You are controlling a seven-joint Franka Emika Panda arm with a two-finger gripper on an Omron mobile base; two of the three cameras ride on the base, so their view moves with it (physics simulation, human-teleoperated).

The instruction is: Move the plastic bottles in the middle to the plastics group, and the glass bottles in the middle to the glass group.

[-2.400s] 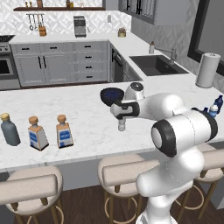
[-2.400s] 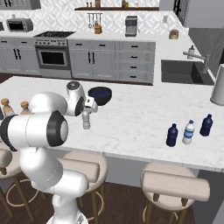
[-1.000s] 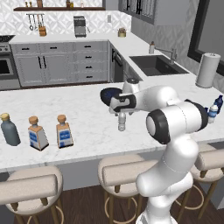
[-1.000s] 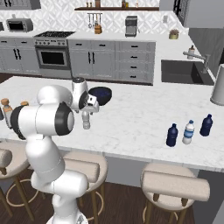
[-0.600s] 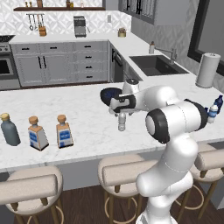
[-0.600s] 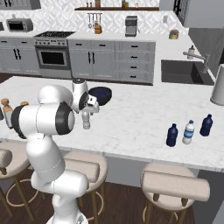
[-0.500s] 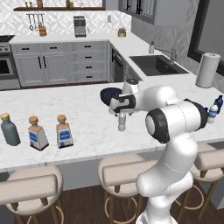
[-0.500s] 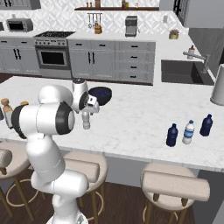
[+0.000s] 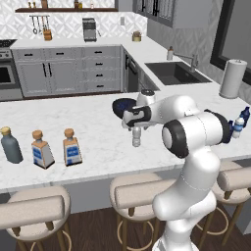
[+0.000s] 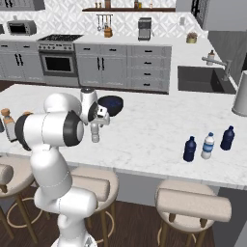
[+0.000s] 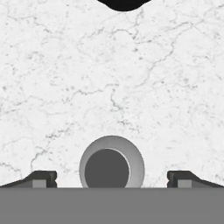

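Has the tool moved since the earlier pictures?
Yes. The tool hangs open in front of the dark bowl; it has shifted along with the arm.

glass group: rounded grey-blue bottle (image 9: 11,146) with yellowish cap and square cork-stoppered bottle (image 9: 41,149), upright, side by side at the counter's left end
middle glass bottle (image 9: 72,147): square, clear, tan cork, blue-and-white label, upright, just right of them
plastic bottles: dark navy bottle (image 10: 190,148), clear white-capped bottle (image 10: 207,145), second dark blue bottle (image 10: 227,138), upright in a row, far right
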